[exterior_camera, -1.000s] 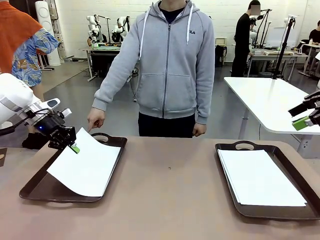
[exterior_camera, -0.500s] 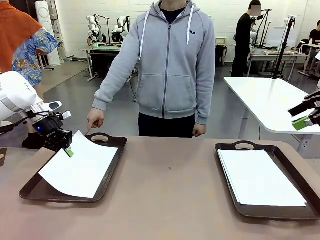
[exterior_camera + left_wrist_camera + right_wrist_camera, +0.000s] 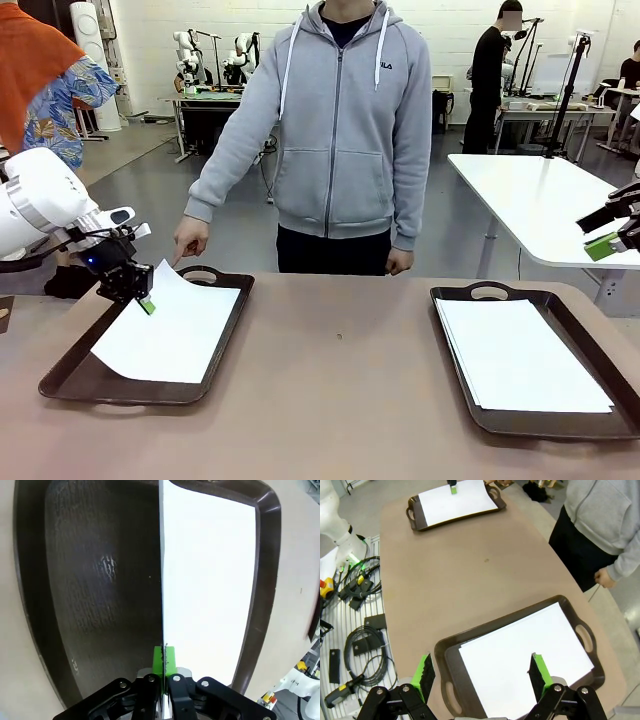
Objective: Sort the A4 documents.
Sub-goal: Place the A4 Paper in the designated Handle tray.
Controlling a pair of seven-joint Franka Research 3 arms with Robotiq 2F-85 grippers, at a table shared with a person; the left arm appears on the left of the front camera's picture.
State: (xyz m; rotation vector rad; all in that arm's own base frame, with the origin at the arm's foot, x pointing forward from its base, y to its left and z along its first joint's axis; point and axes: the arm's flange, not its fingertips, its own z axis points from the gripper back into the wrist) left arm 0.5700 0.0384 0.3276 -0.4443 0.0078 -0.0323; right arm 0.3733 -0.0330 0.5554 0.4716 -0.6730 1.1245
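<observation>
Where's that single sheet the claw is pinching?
Front view, table's left side: the single sheet lies over the left tray, its left edge pinched by the left claw.

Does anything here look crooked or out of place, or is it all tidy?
One thing: the sheet in the left tray lies askew, its left edge pinched and raised by the left claw, an edge riding over the tray's rim. The stack in the right tray lies flat and fairly neat. Nothing looks torn or spilled.
</observation>
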